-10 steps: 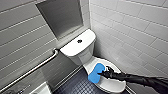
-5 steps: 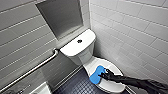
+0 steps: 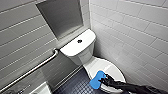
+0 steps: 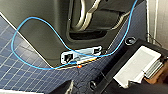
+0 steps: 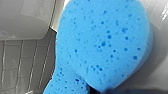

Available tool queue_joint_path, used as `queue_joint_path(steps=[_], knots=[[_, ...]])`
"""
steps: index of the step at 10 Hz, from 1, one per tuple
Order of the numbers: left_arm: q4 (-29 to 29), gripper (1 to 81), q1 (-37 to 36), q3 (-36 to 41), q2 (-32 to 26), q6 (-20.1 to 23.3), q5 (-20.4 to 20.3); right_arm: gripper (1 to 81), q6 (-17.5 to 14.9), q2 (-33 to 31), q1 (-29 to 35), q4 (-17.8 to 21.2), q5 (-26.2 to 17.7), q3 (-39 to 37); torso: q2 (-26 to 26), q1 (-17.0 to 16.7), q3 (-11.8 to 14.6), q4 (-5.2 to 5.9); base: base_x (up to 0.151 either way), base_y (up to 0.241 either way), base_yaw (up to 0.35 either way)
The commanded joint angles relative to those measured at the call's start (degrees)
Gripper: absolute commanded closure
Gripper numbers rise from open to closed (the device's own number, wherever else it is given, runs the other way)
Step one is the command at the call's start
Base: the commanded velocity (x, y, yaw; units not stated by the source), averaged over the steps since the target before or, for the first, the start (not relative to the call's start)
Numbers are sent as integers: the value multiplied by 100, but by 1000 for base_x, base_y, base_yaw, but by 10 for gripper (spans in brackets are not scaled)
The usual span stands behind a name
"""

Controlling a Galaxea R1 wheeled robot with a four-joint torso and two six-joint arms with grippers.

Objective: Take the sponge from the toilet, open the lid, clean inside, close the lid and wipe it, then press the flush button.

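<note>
The white toilet (image 3: 82, 56) stands against the tiled wall with its lid (image 3: 111, 67) down. The dark flush button (image 3: 79, 41) sits in the middle of the tank top. My right gripper (image 3: 104, 79) reaches in from the lower right. It is shut on the bright blue sponge (image 3: 97, 80), which rests on the lid's near left edge. The right wrist view has the sponge (image 5: 105, 45) large and close against the white lid surface. The left wrist view looks down at the floor with nothing held.
A metal grab bar (image 3: 37, 67) runs along the left wall below a recessed niche (image 3: 62, 17). White wall tiles (image 3: 135, 32) close in on the toilet's right side. Dark small-tiled floor (image 3: 75, 86) lies left of the bowl. A blue cable (image 4: 32, 22) loops over my base.
My right arm and the sponge have moved down. The toilet and the view itself have stayed put.
</note>
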Motion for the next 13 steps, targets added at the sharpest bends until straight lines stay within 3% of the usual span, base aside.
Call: queue_joint_path(steps=[1, 4, 7, 11, 13], knots=[[-11, 10, 133, 17, -103, 46, 627, 811, 40, -1449, -41, -21, 377, 1828, 0, 0, 0, 0, 0, 0, 0], [7, 10, 159, 26, -120, 55, 636, 811, 66, -2583, -559, -21, 745, 2866, 0, 0, 0, 0, 0, 0, 0], [15, 10, 186, 26, -182, 81, 653, 811, 101, -3120, -1490, -12, 1571, 2762, 0, 0, 0, 0, 0, 0, 0], [15, 10, 221, 26, -182, 117, 662, 811, 558, -3725, -2800, -47, 2696, 2295, -2, 0, 0, 0, 0, 0, 0], [-54, 10, 212, -1, -191, 117, 601, 811, 743, -4148, -3512, -274, 2707, 2566, -2, 0, 0, 0, 0, 0, 0]])
